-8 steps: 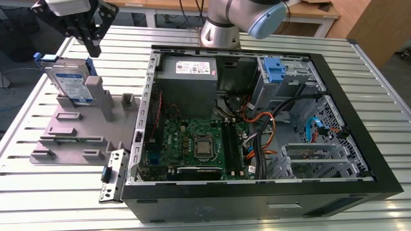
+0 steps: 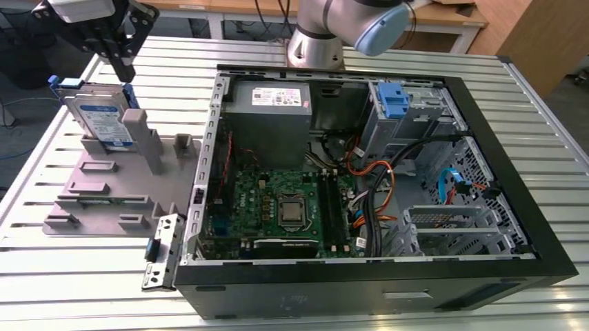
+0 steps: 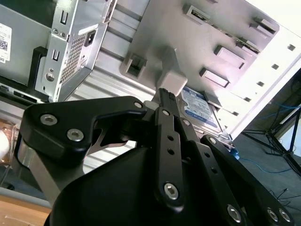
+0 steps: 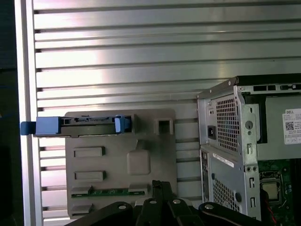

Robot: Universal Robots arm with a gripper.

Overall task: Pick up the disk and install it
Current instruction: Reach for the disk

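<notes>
Hovering: end effector point(image 2: 121, 67) near disk point(image 2: 101, 121) | slatted table point(image 2: 92, 276) (wooden desk point(image 2: 451, 18) behind)

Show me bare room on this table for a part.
Bare table slats at the exterior view's lower left, beside the grey fixture, and along its right, past the computer case. Crowded: inside the case, around the disk.

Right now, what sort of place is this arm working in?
Probably a robotics lab or workshop bench: a slatted aluminium table, an opened desktop computer case, and a grey fixture holding the disk on edge.
</notes>
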